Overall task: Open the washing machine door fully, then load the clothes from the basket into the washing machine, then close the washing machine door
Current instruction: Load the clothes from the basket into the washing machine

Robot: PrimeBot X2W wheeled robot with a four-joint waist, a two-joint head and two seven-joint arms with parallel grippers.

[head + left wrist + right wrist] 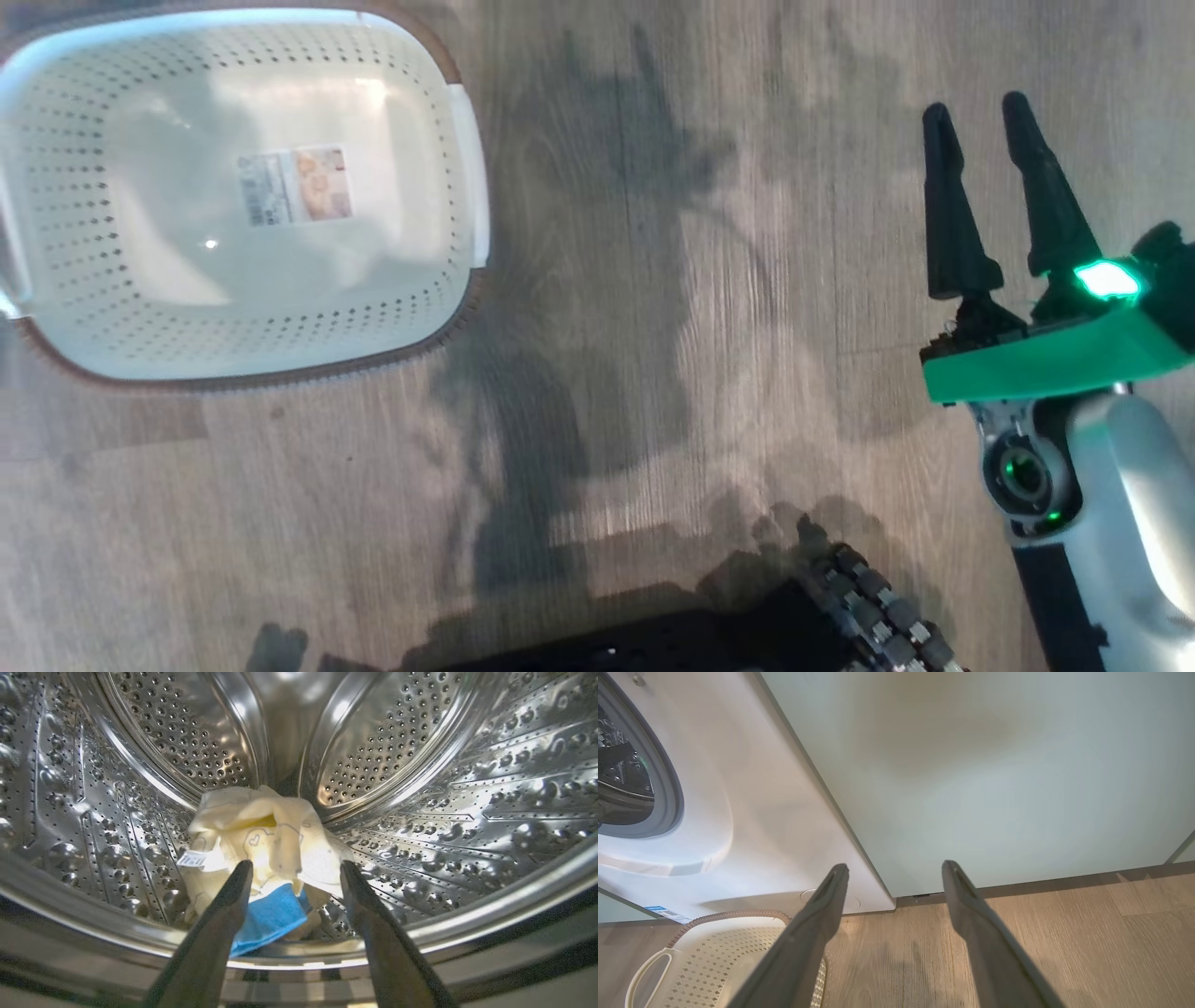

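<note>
The floor (653,280) is grey-brown wood-look planking, with soft dark shadows (532,448) lying across its middle and a bright sheen near them. On the far side, a plain pale mint-green cabinet panel (994,765) stands above a dark plinth strip (1064,880), evenly lit.

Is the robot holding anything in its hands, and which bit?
Nothing. The left hand is open, the clothes lying loose in the drum; the right hand is open, empty.
</note>
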